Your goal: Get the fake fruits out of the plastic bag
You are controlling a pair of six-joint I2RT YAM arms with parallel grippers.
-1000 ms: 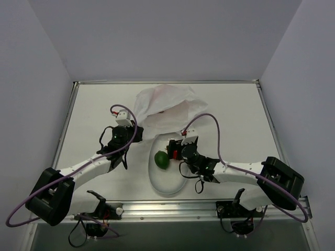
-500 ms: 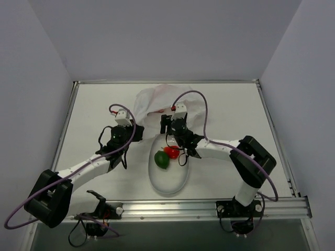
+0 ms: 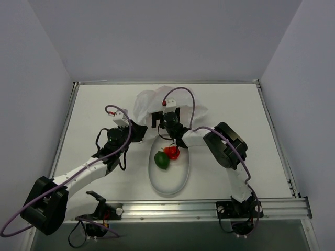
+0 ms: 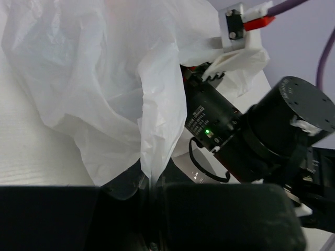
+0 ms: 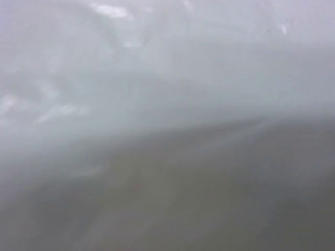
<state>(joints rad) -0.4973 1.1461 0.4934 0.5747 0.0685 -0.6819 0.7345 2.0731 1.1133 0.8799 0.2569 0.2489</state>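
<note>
The crinkled white plastic bag [image 3: 157, 102] lies at the back middle of the table. My left gripper [image 3: 142, 130] is shut on the bag's near edge; in the left wrist view a fold of bag [image 4: 157, 104] runs down between the closed jaws [image 4: 150, 183]. My right gripper [image 3: 166, 115] is pushed into the bag's mouth and its black fingers show against the plastic. The right wrist view shows only blurred white film [image 5: 167, 78]. A green round fruit [image 3: 162, 160] and a red fruit [image 3: 171, 152] lie on the white oval plate [image 3: 172, 184].
The right arm's black wrist [image 4: 225, 130] is close beside the left gripper. The right arm's elbow [image 3: 225, 144] stands just right of the plate. The table's raised rails run along its left, right and near edges.
The right arm swung from over the plate up to the bag mouth, leaving the red fruit on the plate beside the green one. The left gripper kept its hold on the bag.
</note>
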